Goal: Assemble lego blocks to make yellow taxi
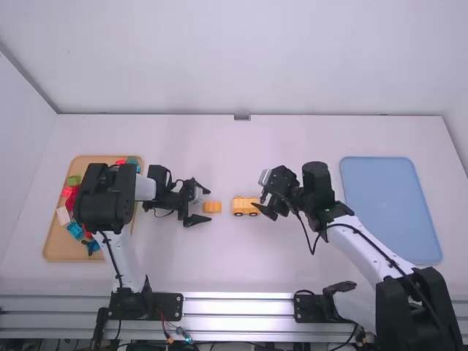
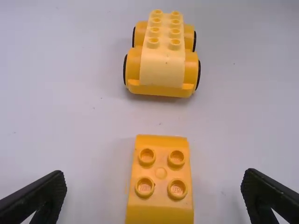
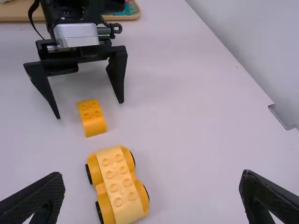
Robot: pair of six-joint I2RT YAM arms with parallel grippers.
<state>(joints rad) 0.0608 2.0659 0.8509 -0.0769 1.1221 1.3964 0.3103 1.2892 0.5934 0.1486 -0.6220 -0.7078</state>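
Note:
My left gripper point(image 1: 210, 205) stands open at the orange-yellow block point(image 1: 212, 207), one finger on each side of it without touching. In the left wrist view the studded block point(image 2: 160, 179) lies between the spread fingertips of the left gripper point(image 2: 154, 189). Just right of the block in the high view is the yellow wheeled car base point(image 1: 246, 206), topped by a pale yellow studded brick point(image 2: 163, 56). On the car's right side, my right gripper point(image 1: 265, 194) is held open. In the right wrist view the right gripper point(image 3: 152, 189) has its fingers wide apart, with the car point(image 3: 118, 184) beyond them.
A wooden tray point(image 1: 55, 245) with several coloured blocks lies at the left, partly under the left arm. A blue tray point(image 1: 391, 208) lies at the right. The metal rail point(image 1: 238, 307) runs along the table's near edge.

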